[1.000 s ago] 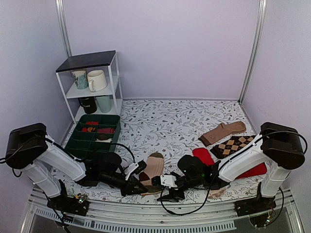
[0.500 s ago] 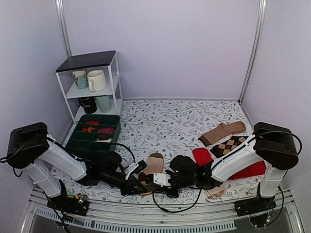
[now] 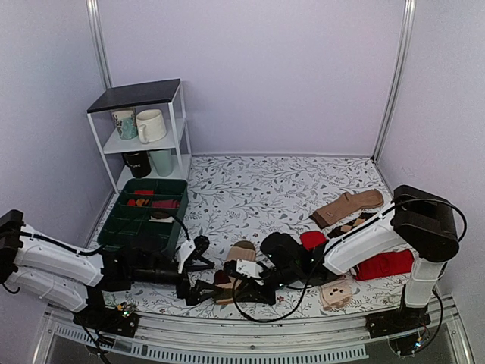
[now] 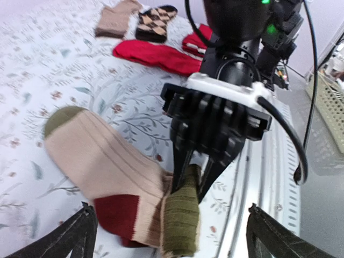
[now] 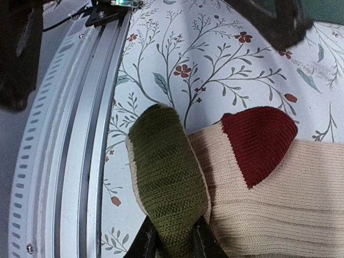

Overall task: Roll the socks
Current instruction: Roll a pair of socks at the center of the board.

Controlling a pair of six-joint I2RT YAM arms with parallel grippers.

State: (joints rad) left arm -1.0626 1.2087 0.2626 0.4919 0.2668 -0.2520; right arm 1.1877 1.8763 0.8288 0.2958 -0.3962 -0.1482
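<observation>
The right hand (image 5: 173, 241) is pressed almost together, and the green end (image 5: 166, 183) of the socks (image 3: 241, 256) is pinched between its fingers, with a maroon patch (image 5: 258, 140) just beside it on the beige knit. The left hand (image 4: 169, 207) is spread wide at 9 o'clock of that pinch, facing the right hand, and nothing is held in it. The socks are laid flat at 6 o'clock on the flowered counter (image 3: 258, 189), close to the metal rail (image 3: 250, 337), with their far end turned toward 1 o'clock. Red socks (image 3: 383, 265) are found at 3 o'clock of them, and a brown sock (image 3: 348, 206) beyond. A green tray (image 3: 144, 212) is set at 10 o'clock.
</observation>
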